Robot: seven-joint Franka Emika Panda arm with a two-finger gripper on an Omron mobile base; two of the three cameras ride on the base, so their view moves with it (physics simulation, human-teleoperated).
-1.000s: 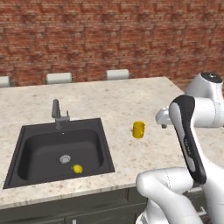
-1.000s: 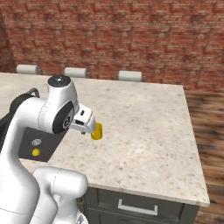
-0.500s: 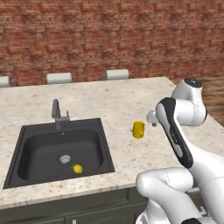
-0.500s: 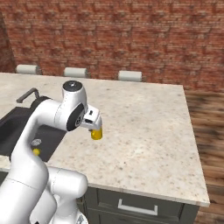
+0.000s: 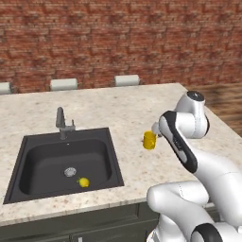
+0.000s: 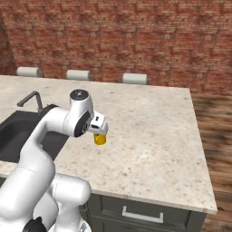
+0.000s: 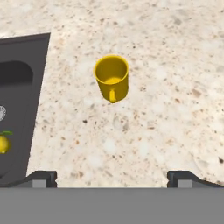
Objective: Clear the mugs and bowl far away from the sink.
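Note:
A yellow mug point(image 5: 149, 140) point(image 6: 99, 139) stands upright on the speckled counter point(image 5: 132, 108), a short way right of the sink point(image 5: 47, 160). In the hand view the mug point(image 7: 112, 78) sits at the upper centre with its handle turned towards me. My gripper point(image 7: 112, 178) hovers above it, open, with nothing between the fingertips point(image 7: 41, 178). From the right base view my hand point(image 6: 98, 124) hangs just over the mug. The bowl is out of view.
The black sink point(image 7: 22, 87) holds a small yellow lump point(image 5: 83, 182) point(image 7: 3, 143) near the silver drain point(image 5: 70, 172). A grey faucet point(image 5: 61, 123) point(image 6: 29, 99) stands at its back rim. Stool tops point(image 5: 64, 84) line the counter's far edge, and the counter ends at the right point(image 6: 199, 149).
My arm has brought the hand a little closer, to just above the yellow mug. The mug has not moved and the gripper stays open.

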